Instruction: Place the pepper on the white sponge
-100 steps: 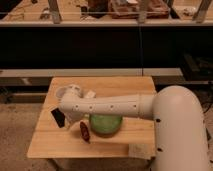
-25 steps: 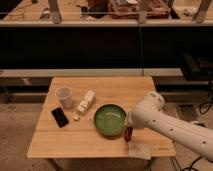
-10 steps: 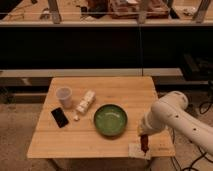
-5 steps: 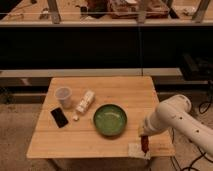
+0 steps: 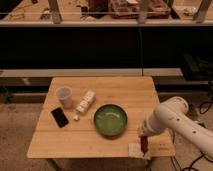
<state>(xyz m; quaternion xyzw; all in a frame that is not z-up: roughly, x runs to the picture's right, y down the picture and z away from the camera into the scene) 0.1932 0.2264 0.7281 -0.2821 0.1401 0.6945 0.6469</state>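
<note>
end effector [image 5: 142,136] over white sponge [image 5: 136,149] | pepper [image 5: 144,144] held over sponge | right of green bowl [image 5: 110,120]

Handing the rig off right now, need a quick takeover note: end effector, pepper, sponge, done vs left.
End effector: at the table's front right corner, lowered directly over the white sponge, with the pepper at its tip.
Pepper: dark red, upright, low end on or just above the sponge; contact cannot be told.
Sponge: flat at the front right edge of the table, right of the green bowl.
Done: pepper carried to the sponge.
Left: confirm release, lift the arm away, check that the pepper rests on the sponge.
</note>
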